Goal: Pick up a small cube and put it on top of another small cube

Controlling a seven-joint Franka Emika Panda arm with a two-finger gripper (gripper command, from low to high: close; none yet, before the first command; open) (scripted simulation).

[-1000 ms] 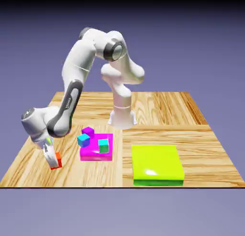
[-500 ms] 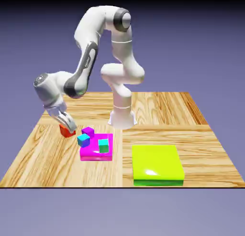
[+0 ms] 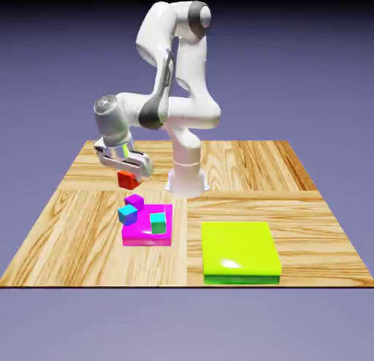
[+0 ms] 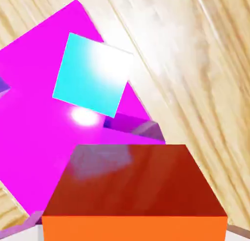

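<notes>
The small red-orange cube (image 3: 128,180) hangs in the air with my gripper (image 3: 131,172) shut on it, above the table and just above the magenta cube at the back of the magenta slab (image 3: 147,236). On that slab sit a small magenta cube (image 3: 134,201), a blue cube (image 3: 127,214) and a teal cube (image 3: 158,222). In the hand view the red-orange cube (image 4: 134,191) fills the bottom and hides the fingertips. Beyond it lie a cyan-topped cube (image 4: 93,73) and the magenta slab (image 4: 29,137).
A flat yellow-green block (image 3: 239,251) lies on the wooden table (image 3: 66,228) at the exterior view's right of the slab. The robot's base (image 3: 186,178) stands behind the slab.
The arm lifted the red-orange cube off the table at the exterior view's left and carried it up and rightward, toward the cubes on the magenta slab. The gripper stayed shut on it.
</notes>
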